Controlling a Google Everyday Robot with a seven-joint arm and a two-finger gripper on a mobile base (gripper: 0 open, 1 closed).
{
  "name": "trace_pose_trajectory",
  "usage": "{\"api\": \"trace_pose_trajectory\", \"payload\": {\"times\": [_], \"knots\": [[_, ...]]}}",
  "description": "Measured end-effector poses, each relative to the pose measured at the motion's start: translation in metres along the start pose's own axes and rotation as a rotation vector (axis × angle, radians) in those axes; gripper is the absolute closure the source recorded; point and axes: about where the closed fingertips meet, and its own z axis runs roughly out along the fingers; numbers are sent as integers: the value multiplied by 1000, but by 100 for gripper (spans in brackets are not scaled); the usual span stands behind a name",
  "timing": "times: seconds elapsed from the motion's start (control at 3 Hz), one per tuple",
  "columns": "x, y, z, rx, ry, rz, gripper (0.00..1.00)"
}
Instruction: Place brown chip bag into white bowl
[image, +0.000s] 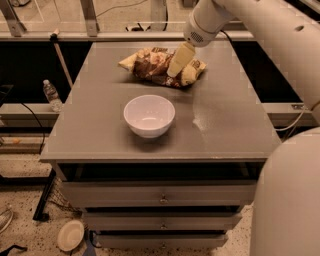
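The brown chip bag lies on the far middle of the grey table, dark brown in the middle with pale tan ends. The white bowl stands upright and empty in the middle of the table, in front of the bag. My gripper hangs from the arm at the upper right and is directly over the right half of the bag, its pale finger pointing down at it. I cannot see whether it touches the bag.
The table has drawers below its front edge. A plastic bottle stands on a ledge at the left. A flat pale plate lies on the floor at lower left. My arm's body fills the right edge of the view.
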Motion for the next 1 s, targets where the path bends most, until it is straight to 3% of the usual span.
{"api": "trace_pose_trajectory", "payload": {"times": [0.67, 1.0], "knots": [[-19, -8, 49, -15, 11, 19, 0], [-23, -8, 63, -32, 14, 22, 16]]}}
